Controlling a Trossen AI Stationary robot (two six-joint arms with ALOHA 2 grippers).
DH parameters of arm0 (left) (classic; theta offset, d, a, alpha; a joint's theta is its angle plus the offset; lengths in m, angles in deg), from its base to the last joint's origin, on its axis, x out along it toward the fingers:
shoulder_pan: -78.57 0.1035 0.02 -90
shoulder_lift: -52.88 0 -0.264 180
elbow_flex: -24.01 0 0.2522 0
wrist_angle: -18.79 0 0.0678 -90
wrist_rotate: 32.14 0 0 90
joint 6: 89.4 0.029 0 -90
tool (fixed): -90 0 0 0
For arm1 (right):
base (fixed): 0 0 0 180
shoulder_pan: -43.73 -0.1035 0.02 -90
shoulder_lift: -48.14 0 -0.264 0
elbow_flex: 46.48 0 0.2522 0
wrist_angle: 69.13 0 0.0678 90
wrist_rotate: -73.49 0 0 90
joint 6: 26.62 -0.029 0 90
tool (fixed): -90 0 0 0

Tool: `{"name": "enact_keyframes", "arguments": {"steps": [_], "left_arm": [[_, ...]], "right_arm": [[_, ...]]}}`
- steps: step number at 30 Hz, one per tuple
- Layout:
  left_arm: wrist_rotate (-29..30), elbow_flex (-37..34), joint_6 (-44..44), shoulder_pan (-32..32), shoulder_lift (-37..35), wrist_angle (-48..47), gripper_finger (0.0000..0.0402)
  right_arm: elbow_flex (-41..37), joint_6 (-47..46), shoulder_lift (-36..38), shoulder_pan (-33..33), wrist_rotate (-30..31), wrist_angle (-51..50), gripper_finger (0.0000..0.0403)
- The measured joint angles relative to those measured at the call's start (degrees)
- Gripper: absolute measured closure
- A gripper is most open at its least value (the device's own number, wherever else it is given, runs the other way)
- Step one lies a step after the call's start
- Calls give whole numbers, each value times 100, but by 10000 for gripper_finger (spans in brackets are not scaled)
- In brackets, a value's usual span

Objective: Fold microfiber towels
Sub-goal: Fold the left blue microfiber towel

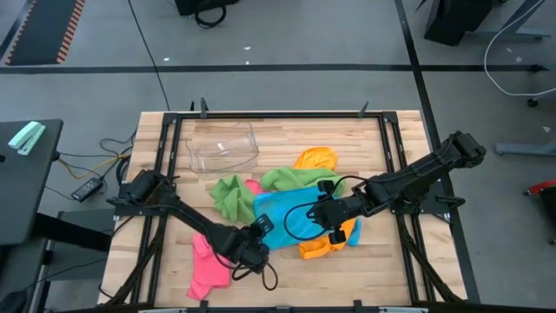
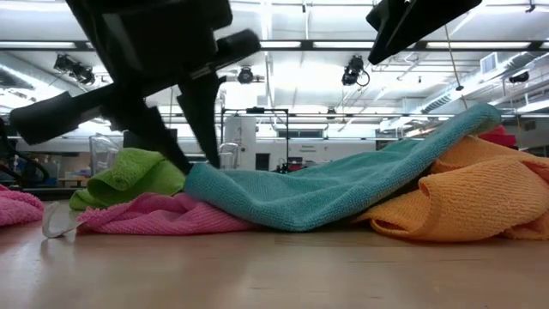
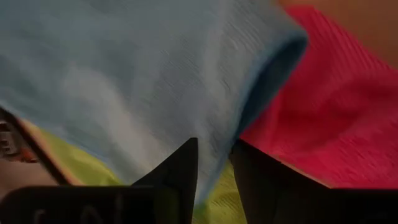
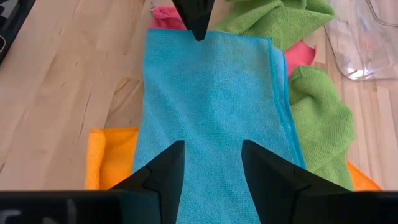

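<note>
A sky-blue towel (image 1: 291, 213) lies across the middle of the pile, over an orange towel (image 1: 323, 248) and beside green towels (image 1: 233, 196). A pink towel (image 1: 208, 269) lies toward the near left, and a second orange one (image 1: 314, 159) toward the far side. My left gripper (image 1: 261, 229) is part open at the blue towel's left end (image 2: 196, 173). My right gripper (image 1: 327, 216) hangs open above the blue towel's right part (image 4: 211, 112), its fingers on either side over the cloth and clear of it. Whether my left gripper pinches the blue towel's edge (image 3: 217, 155) between its two fingers yet, and whether one layer or several, I cannot tell. The fingers slant down from the table's near left. That end is raised a little above the pink towel (image 2: 154, 215). The rest of the cloth runs up over the orange towel (image 2: 463, 197).
A clear plastic tub (image 1: 223, 149) stands at the far left of the table. Bare wood (image 1: 382, 269) shows along the near right. Black frame rails (image 1: 395, 165) run along both sides of the table.
</note>
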Motion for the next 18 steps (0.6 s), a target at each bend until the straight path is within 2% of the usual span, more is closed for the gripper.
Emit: {"name": "enact_keyframes", "arguments": {"steps": [7,18], "left_arm": [[-58,0,-105,-2,4,-123,297],[-57,0,-75,-2,143,-50,322]], "right_arm": [[0,0,0,0,0,14,234],[0,-43,0,0,0,13,234]]}}
